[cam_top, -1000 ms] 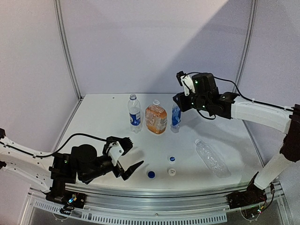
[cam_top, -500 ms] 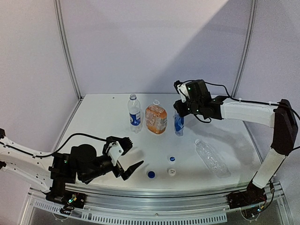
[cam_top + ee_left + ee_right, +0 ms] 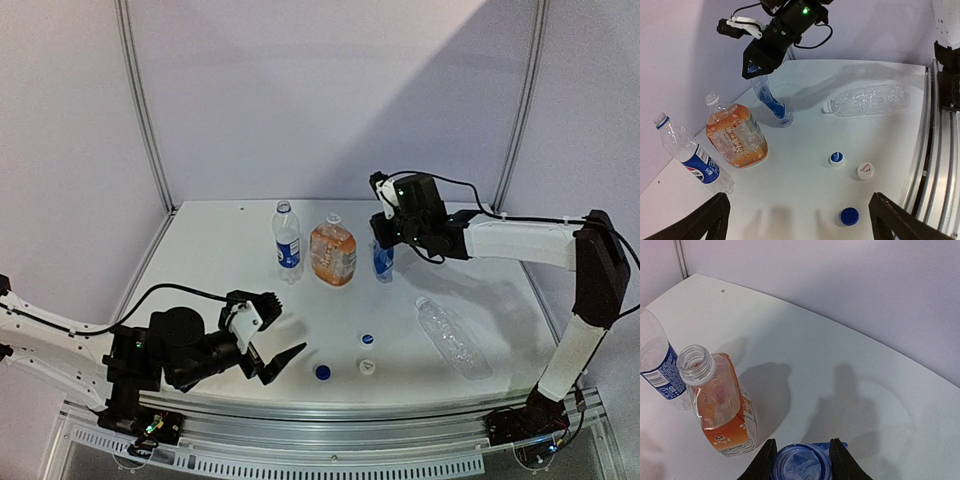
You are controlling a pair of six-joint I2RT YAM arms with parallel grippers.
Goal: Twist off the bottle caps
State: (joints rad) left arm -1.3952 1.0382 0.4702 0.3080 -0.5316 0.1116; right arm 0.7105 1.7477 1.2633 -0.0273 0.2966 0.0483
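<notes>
DESK: What is shown at the right gripper?
FIELD: It is seen closed narrowly on the fourth cap, a blue one, with a black finger set against each side. That cap is seated on the blue-labelled bottle, which is stood upright at the back of the worktop, at the right end of a row of three.

DESK: And the left gripper?
FIELD: It is held wide open and empty above the near left of the worktop.

DESK: How is the rest of the row arranged?
FIELD: The squat orange bottle is placed just beside the gripped one, on its left, with its neck plainly open. The Pepsi bottle is stood further left, a small gap apart; its top also appears uncapped.

DESK: And the fourth bottle?
FIELD: The plain clear bottle is laid on its side toward the near right, well apart from the row, with its open neck pointed back toward the standing bottles.

DESK: Where are the loose caps found?
FIELD: Three are scattered on the near part of the worktop, between the left gripper and the lying bottle. The blue-and-white cap is set farthest back, the white cap just in front of it, and the dark blue cap to their left, nearest the left gripper's lower finger.
</notes>
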